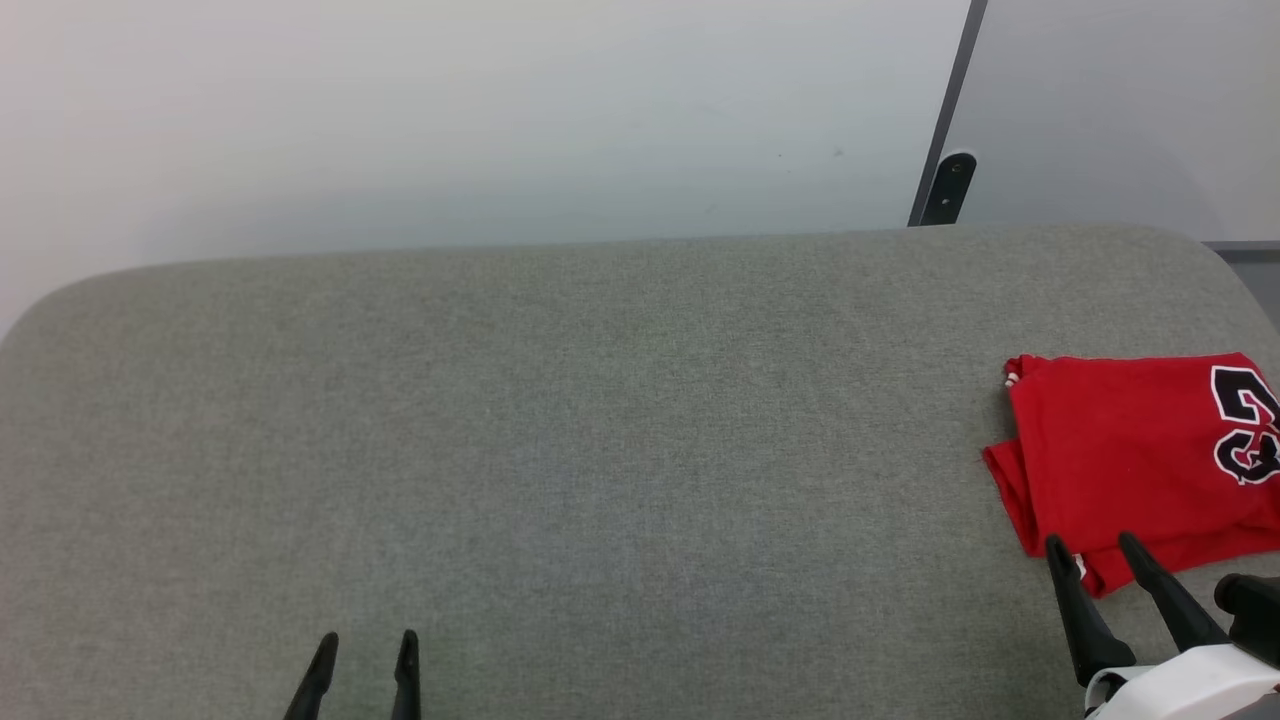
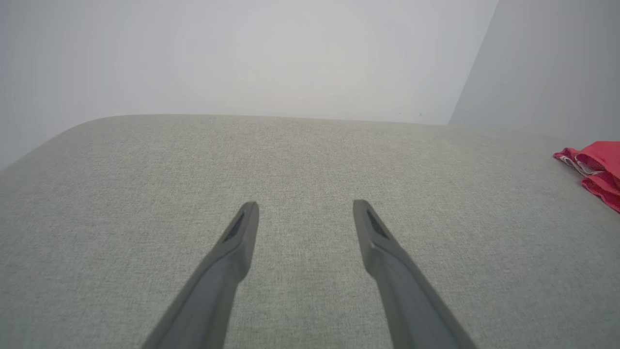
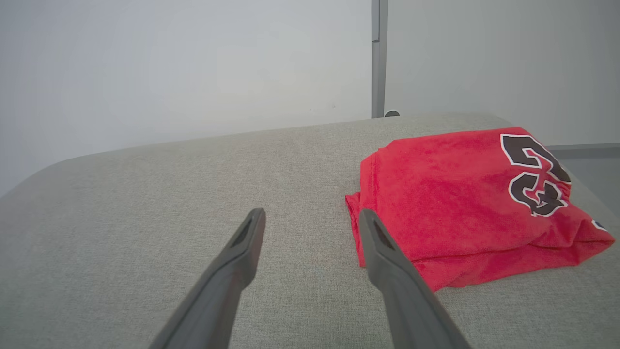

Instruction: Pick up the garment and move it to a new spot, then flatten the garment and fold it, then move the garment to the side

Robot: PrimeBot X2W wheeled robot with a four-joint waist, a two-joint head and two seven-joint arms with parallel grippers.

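Head view. Shows a grey cushion (image 1: 600,420) against a pale wall (image 1: 480,110), with the garment (image 1: 1130,450) lying as a folded red stack at the far right, black lettering uppermost, partly cut off by the frame edge. Places the left gripper (image 1: 369,636) at the lower left, jaws apart, empty, well apart from the garment. Places the right gripper (image 1: 1090,540) at the lower right, jaws apart, tips over the garment's near edge; not touching.

Left wrist view. Looks along parted jaws over bare cushion, garment at the far right.

Right wrist view. Looks along parted jaws holding nothing, one jaw just beside the garment's near corner.

Appears to be the last step, setting the garment aside, likely done or nearly. Calls next for drawing the right gripper back without snagging cloth.
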